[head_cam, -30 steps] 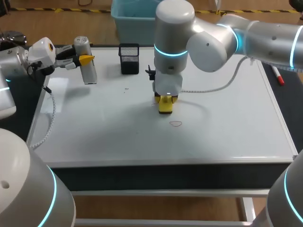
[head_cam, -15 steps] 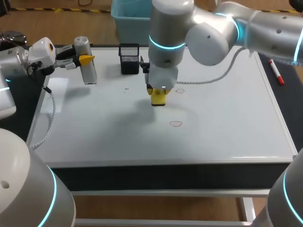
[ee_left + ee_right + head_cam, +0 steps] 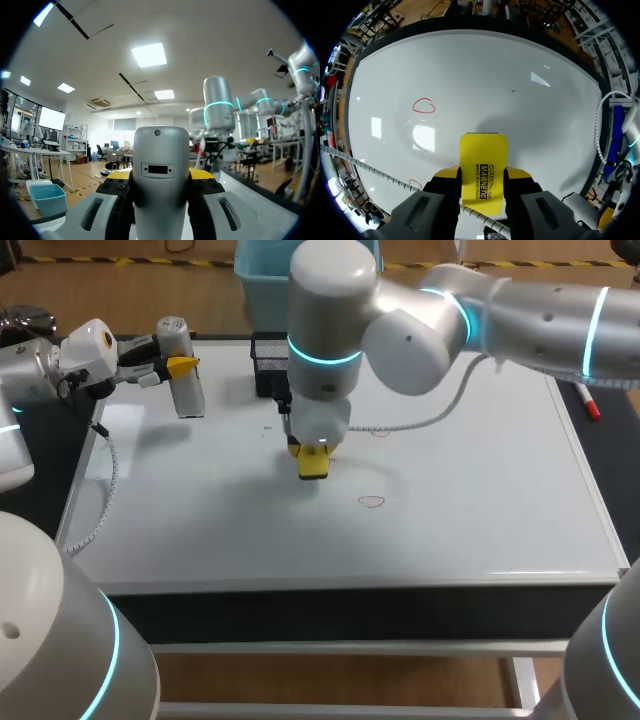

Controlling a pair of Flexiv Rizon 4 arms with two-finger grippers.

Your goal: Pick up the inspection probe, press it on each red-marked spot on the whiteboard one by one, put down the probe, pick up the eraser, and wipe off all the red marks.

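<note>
While the left gripper [image 3: 182, 367] is clamping the probe [image 3: 190, 395], the right gripper [image 3: 481, 176] is pinching the light-looking eraser's [image 3: 483, 152] sides.

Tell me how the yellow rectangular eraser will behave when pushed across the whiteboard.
The yellow rectangular eraser is probably stiff: its flat face shows no bend in the right gripper. Being a small flat block, it likely weighs little. On the glossy whiteboard it should slide, not roll.

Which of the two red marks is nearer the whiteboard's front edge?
The red loop; the other mark sits farther back, beside the white cable.
</note>
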